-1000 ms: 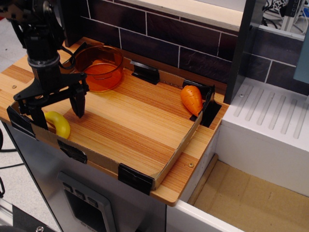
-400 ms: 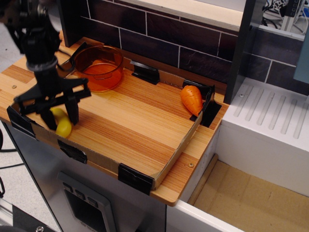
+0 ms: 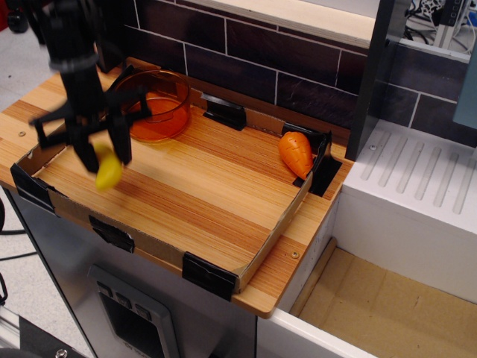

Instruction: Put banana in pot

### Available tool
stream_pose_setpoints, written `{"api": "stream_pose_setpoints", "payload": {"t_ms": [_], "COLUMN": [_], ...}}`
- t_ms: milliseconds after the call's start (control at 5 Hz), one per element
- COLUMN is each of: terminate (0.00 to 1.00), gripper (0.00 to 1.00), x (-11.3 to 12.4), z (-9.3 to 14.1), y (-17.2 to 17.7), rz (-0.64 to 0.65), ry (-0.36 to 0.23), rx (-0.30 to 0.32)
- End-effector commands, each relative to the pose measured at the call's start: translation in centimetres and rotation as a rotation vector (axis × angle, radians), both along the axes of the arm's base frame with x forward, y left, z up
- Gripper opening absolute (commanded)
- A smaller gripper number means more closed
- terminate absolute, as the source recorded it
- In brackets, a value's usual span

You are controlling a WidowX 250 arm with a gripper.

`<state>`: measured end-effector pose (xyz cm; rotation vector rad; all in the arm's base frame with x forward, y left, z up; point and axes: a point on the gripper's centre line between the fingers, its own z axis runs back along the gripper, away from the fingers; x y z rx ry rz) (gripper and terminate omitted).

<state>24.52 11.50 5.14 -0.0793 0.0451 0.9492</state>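
The yellow banana point(image 3: 109, 171) hangs between the fingers of my gripper point(image 3: 103, 154), lifted above the left part of the counter. The gripper is shut on its upper end, which shows between the fingers. The orange translucent pot point(image 3: 156, 104) stands in the counter's back left corner, just behind and to the right of the gripper, and partly hidden by one finger.
The cardboard rim point(image 3: 246, 262) with black taped corners borders the wooden counter. An orange toy carrot point(image 3: 296, 153) lies in its back right corner. A dark tiled wall runs behind. A white ribbed surface point(image 3: 417, 175) lies to the right.
The gripper came down over the banana at the counter's front left edge, closed on it, and has lifted it up and towards the pot.
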Motion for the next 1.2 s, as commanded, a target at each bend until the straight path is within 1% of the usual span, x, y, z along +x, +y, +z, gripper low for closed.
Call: {"api": "stream_pose_setpoints", "payload": {"t_ms": [0, 200, 400, 600, 1000], "terminate": [0.00, 0.00, 0.00, 0.00, 0.00], "gripper": [0.00, 0.00, 0.00, 0.00, 0.00], "x": [3.4, 5.8, 8.6, 10.0, 11.6], "z": [5.9, 6.5, 5.7, 4.4, 2.5], "y": [-1.2, -0.5, 0.6, 2.2, 4.5], "rz": [0.078, 0.152, 0.243, 0.263, 0.305], "ry": [-0.100, -0.076, -0.050, -0.076, -0.093], "rx": [-0.024, -0.035, -0.013, 0.027, 0.083]}}
